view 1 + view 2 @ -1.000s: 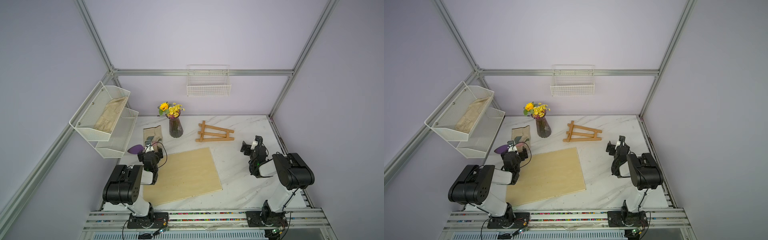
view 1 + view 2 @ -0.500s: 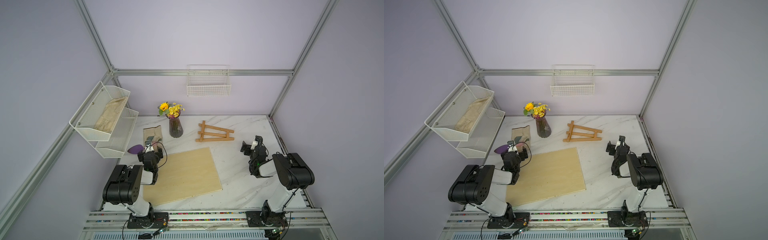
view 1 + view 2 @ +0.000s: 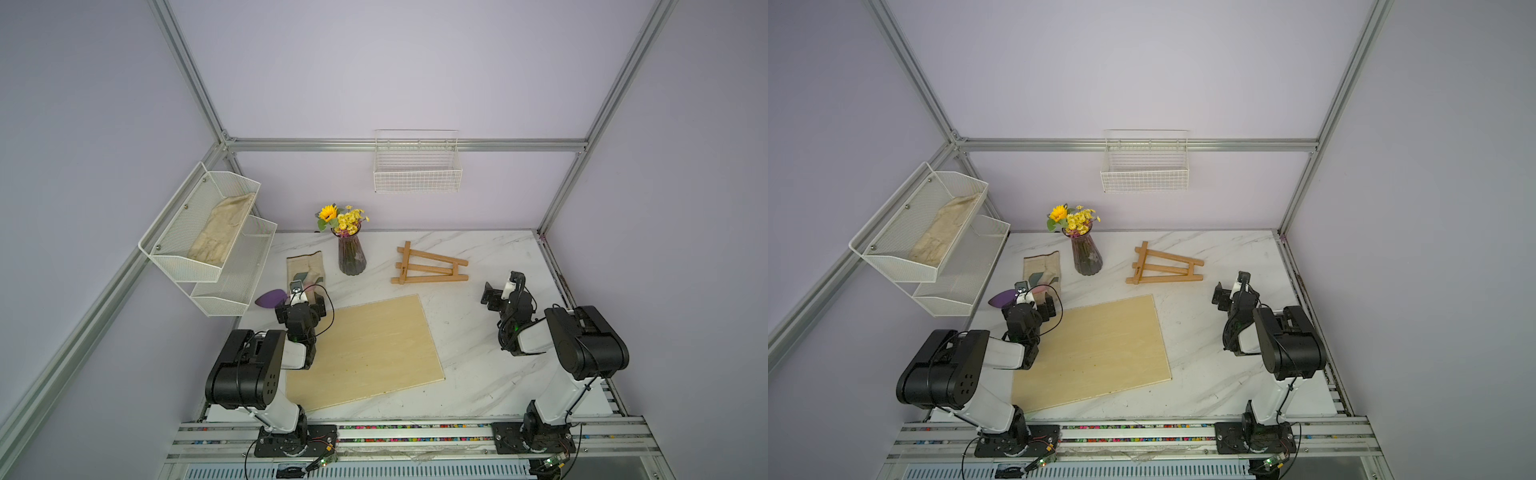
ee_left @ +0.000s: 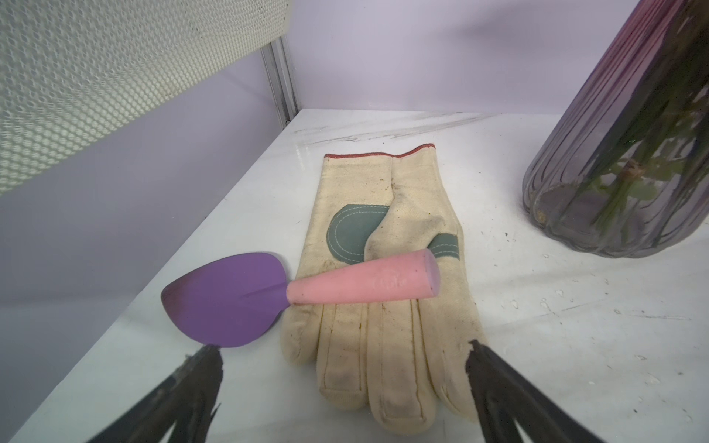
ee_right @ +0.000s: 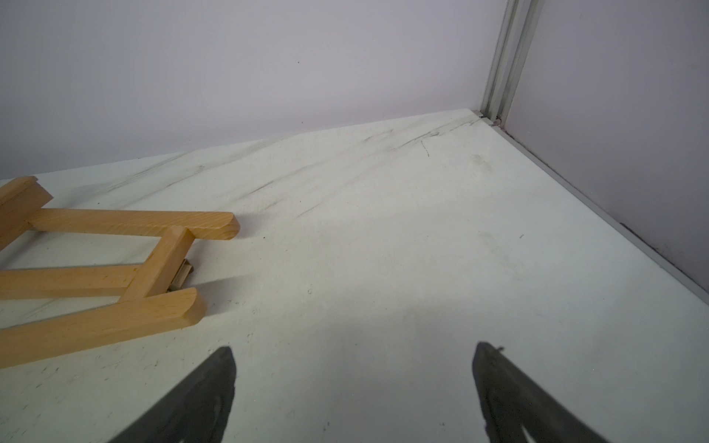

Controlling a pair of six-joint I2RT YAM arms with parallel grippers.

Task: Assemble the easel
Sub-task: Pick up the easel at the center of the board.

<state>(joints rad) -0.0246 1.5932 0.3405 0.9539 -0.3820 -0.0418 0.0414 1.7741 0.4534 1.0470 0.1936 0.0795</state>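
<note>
The easel [image 3: 430, 266] [image 3: 1165, 266] lies flat and folded on the marble table [image 3: 478, 353], at the back middle: honey-brown slats, with its two leg ends pointing right. In the right wrist view its leg ends [image 5: 115, 314] lie ahead and to one side of my right gripper [image 5: 355, 348]. That gripper is open over bare marble and holds nothing; in both top views it [image 3: 505, 297] [image 3: 1233, 297] sits a little nearer than the easel's right end. My left gripper [image 4: 344, 349] [image 3: 301, 305] is open at the left, its jaws astride a glove's fingertips without holding them.
A cream work glove [image 4: 383, 237] lies before the left gripper, with a purple trowel with a pink handle [image 4: 268, 295] across it. A glass vase of flowers [image 3: 351, 257] stands left of the easel. A pale plywood board [image 3: 374, 349] lies between the arms. A mesh shelf rack [image 3: 208, 241] overhangs the left edge.
</note>
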